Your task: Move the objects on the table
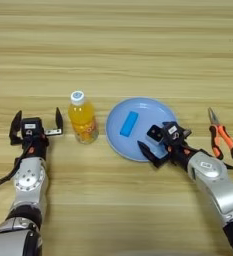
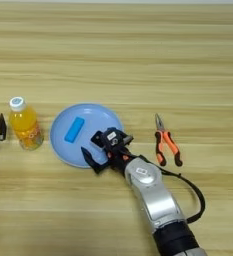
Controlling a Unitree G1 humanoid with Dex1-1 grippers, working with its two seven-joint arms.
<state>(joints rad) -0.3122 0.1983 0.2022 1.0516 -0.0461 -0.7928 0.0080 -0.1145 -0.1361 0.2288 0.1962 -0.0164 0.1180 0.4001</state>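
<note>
Five objects sit on the bench [image 1: 138, 50]. The right tool [image 1: 162, 144], spread over the blue plate's [image 1: 153, 112] rim, flanks a light, rigid black cube [image 1: 154, 134] (grip flat sides). The bottle [image 1: 82, 117] stands beside the spread left tool [image 1: 36, 125]; pliers [image 1: 220, 137] lie right.

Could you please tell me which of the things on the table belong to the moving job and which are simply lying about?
Job: orange drink bottle; tiny black cube, by the right gripper at the plate's rim; orange-handled pliers.
Lying about: blue plate; blue block on it.
The left gripper waits beside the bottle, fingers open.
</note>
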